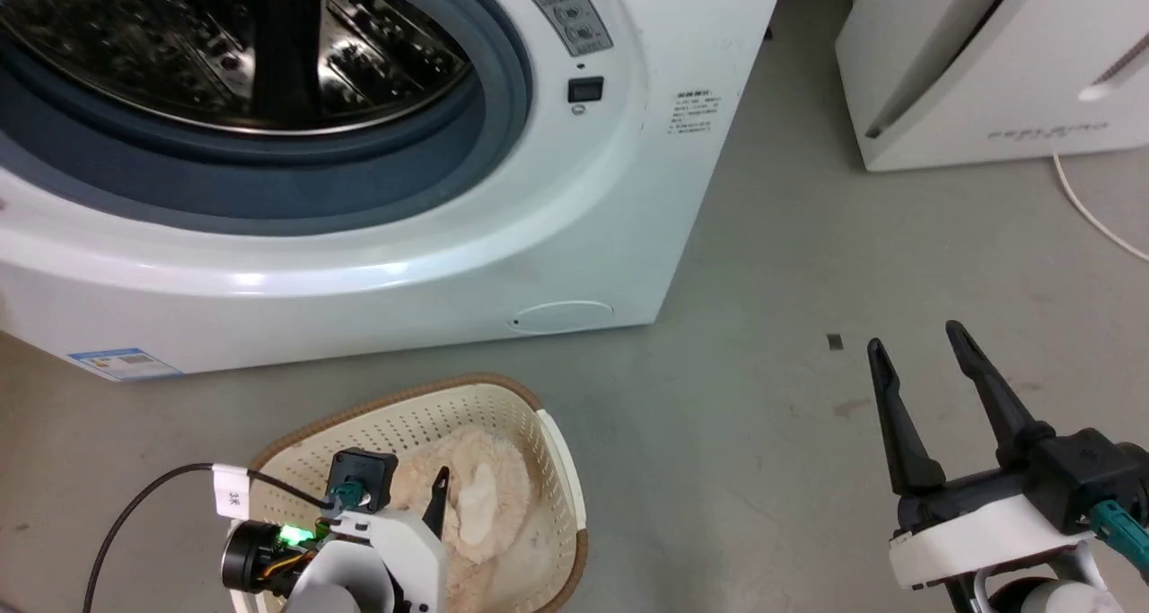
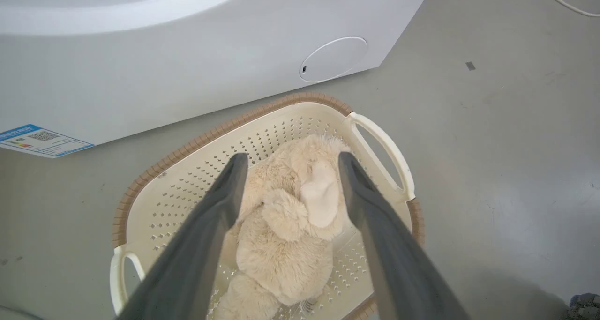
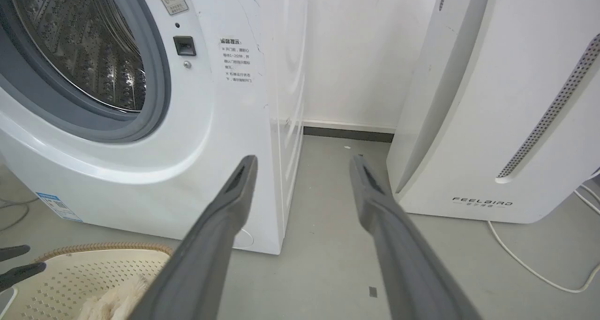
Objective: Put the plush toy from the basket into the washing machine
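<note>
Not much of the task is done. The toy [image 2: 286, 231] is seen lying in the basket [image 2: 187, 170], which is set on the floor [image 1: 763, 371] just on the near side of the washer [image 1: 583, 218]. The left gripper [image 2: 291, 157] is held over the basket with its fingers spread wide, one on each side of the toy. Whether the fur is touched cannot be told. The right gripper [image 1: 916, 337] is spread wide too, with nothing in it, well off to the right. Nothing is seen in the drum [image 1: 224, 48]. The toy is yet to be gripped, lifted and put in.
</note>
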